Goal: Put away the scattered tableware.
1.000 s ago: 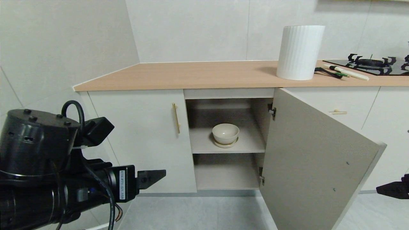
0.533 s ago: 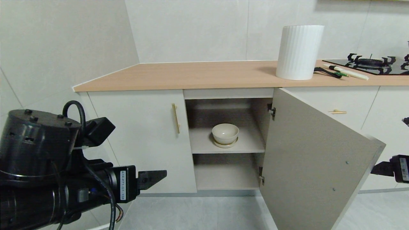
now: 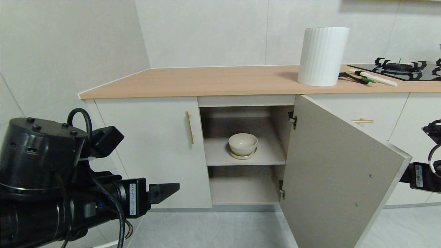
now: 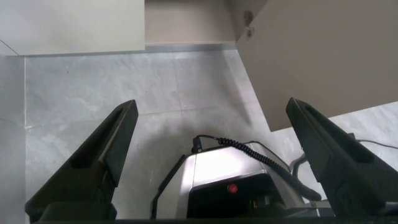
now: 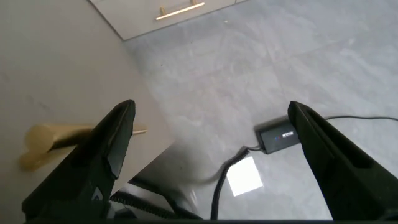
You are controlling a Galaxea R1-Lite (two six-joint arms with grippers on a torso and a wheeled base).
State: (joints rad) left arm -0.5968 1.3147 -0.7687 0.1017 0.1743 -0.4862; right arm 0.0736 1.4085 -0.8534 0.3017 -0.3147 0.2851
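While both arms hang low in front of the cabinet (image 3: 246,100), the left gripper (image 4: 211,155) has its fingers spread wide over the floor tiles (image 4: 93,81), nothing between them. Over on the other side the right gripper (image 5: 211,162) is just as wide apart and just as empty, close beside the outer face of the open cabinet door (image 3: 344,165), with the door's brass handle (image 5: 43,140) right by one finger. That door swings well out from the front and stands between the right arm and the opening.

Past it, inside, the upper shelf (image 3: 268,155) carries the tableware: a cream bowl (image 3: 243,143) sitting upright on a small saucer (image 3: 243,157), about midway along the shelf, near its front edge. The left door (image 3: 151,148) is shut.

Up on the wooden countertop (image 3: 206,81), a tall white ribbed canister (image 3: 323,57) stands near the front edge, above the hinge side of the open door; its contents cannot be told. Just beside it a few utensils (image 3: 368,77) lie flat, between the canister and the black hob (image 3: 399,69) at the counter's right end.
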